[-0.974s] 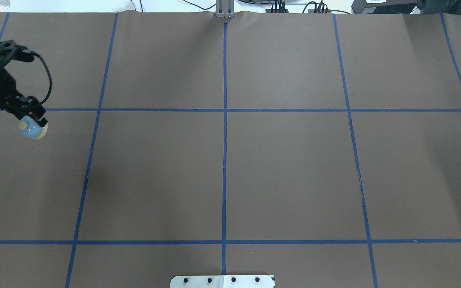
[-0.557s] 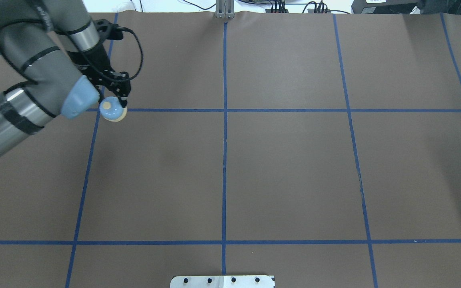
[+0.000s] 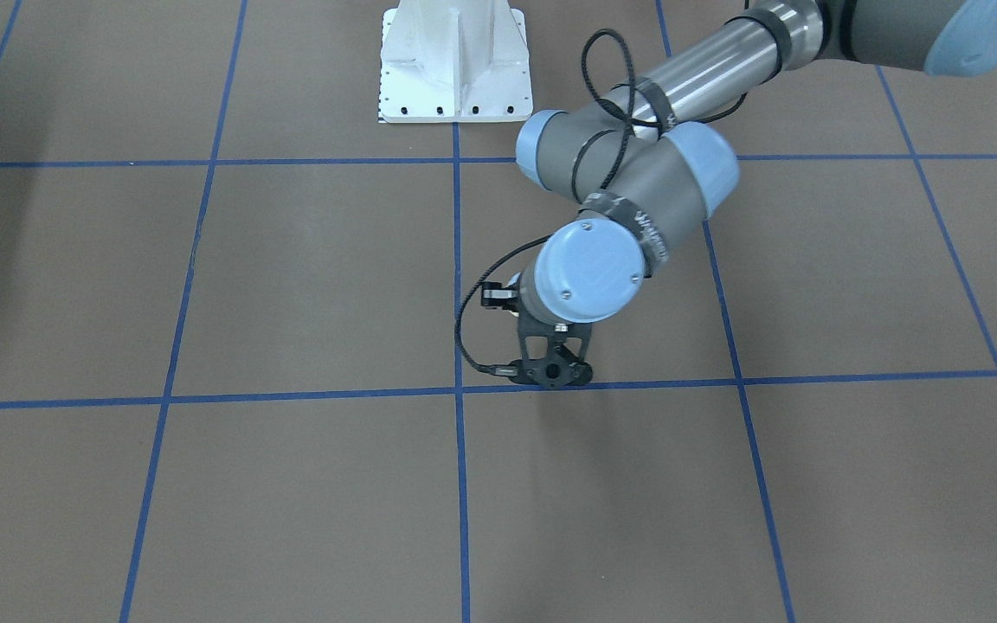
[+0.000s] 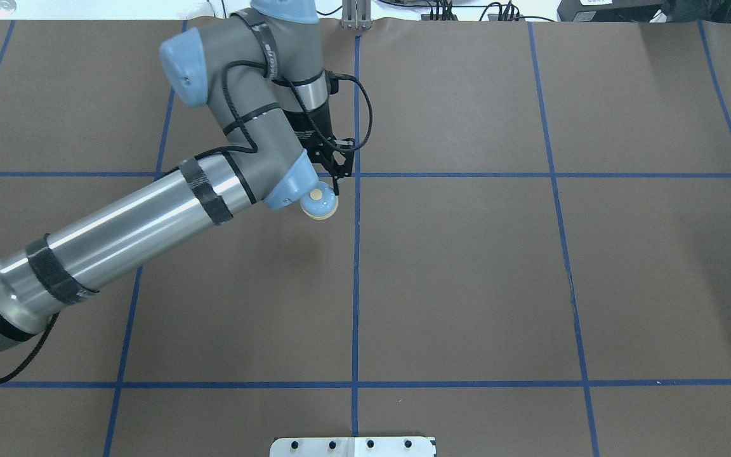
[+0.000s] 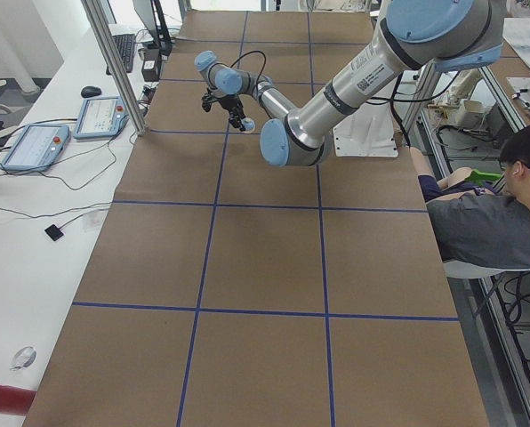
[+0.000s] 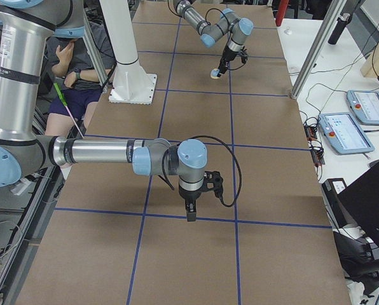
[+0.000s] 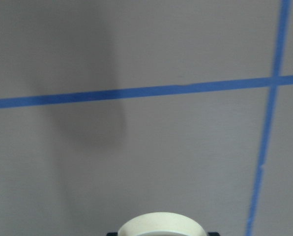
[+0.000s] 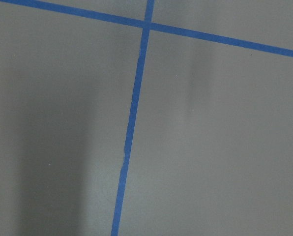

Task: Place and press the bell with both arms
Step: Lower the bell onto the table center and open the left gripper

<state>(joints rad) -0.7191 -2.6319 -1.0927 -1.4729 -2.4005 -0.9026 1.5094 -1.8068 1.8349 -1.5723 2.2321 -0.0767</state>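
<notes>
The bell point(image 4: 319, 204), a light blue dome with a cream button, hangs a little above the brown table, just left of the centre tape line. My left gripper point(image 4: 330, 190) is shut on it from the far side. The left wrist view shows only the bell's cream rim point(image 7: 161, 225) at the bottom edge. From the side views the bell point(image 5: 248, 125) point(image 6: 215, 74) sits under the left wrist. In the front-facing view the wrist hides it. My right gripper point(image 6: 189, 215) points down over a blue line; whether it is open or shut I cannot tell.
Blue tape lines point(image 4: 356, 254) split the brown table into squares. The white pedestal base point(image 3: 455, 65) stands at the robot's edge. A seated person point(image 5: 492, 222) is beside the table. Control tablets point(image 5: 34, 142) lie on the white side bench.
My left arm has swept right with the bell in its gripper, from the table's left edge to just beside the centre line.
</notes>
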